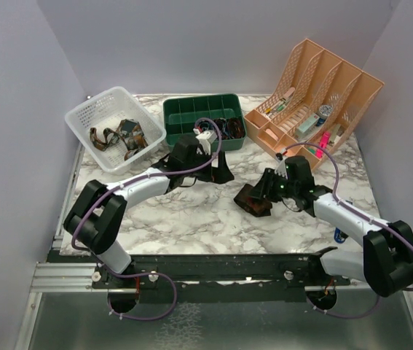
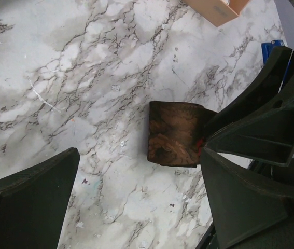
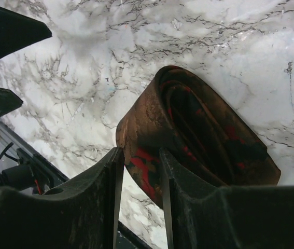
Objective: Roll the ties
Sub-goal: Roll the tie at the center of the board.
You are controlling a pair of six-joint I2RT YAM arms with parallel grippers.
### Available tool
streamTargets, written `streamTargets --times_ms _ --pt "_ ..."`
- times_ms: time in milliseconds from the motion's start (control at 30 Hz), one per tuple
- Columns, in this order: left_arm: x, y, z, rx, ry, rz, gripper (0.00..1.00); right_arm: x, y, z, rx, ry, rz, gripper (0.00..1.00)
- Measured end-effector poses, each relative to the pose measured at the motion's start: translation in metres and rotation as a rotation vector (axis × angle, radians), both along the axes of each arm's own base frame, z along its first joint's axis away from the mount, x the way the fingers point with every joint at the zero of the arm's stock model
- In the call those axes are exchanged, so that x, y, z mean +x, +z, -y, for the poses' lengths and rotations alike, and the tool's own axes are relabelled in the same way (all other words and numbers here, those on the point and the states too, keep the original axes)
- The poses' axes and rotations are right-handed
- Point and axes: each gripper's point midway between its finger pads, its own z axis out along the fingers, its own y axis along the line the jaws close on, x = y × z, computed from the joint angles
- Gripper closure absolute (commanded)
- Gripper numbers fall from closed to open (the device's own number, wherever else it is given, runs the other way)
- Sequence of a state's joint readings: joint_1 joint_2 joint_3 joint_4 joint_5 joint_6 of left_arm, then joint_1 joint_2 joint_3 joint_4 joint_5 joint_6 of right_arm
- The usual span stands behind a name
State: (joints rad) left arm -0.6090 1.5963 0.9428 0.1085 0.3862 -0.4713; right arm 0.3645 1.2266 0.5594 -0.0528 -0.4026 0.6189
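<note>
Starting at the far left of the overhead view, a white basket [image 1: 93, 109] sits at the back of the marble table [image 1: 184, 211] with several loose ties [image 1: 122, 137] heaped inside it, brown and tan with some bluish fabric. Just to its right stands a green tray [image 1: 184, 117] divided into compartments. Something dark lies in its right-hand end, too small to make out.

The left gripper [image 1: 221, 171] reaches in front of that tray. In its own wrist view the left gripper [image 2: 140, 153] has its jaws wide apart over bare marble and holds nothing. The rolled tie [image 2: 173, 134] lies just beside its right-hand finger.

That rolled tie [image 1: 253, 198] is near the middle of the table, dark brown with reddish-orange flecks, wound into a flattened coil that lies on the marble. The right gripper [image 1: 268, 188] meets it from the right. In the right wrist view the right gripper [image 3: 141, 155] has its jaws drawn close together on the near wall of the coil, with fabric pinched in the narrow gap. The rest of the rolled tie [image 3: 198, 129] loops away beyond the fingers.

At the far right rear stands a peach file rack [image 1: 315, 102] holding small items.
</note>
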Motion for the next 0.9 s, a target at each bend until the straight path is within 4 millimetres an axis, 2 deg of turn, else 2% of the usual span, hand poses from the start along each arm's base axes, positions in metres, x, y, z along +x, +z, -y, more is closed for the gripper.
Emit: streamTargets --times_ms 300,600,900 --pt "-0.005 -0.01 0.011 -0.015 -0.066 -0.045 0.01 -0.004 -0.007 0.009 -0.057 0.001 0.01 0.61" --pt "-0.017 -0.016 0.034 -0.041 -0.167 -0.063 0.01 -0.011 -0.016 0.019 -0.118 0.03 0.039 0.61" --pt "-0.028 -0.039 0.055 -0.039 -0.245 -0.114 0.01 -0.013 -0.023 0.025 -0.165 0.044 0.047 0.61"
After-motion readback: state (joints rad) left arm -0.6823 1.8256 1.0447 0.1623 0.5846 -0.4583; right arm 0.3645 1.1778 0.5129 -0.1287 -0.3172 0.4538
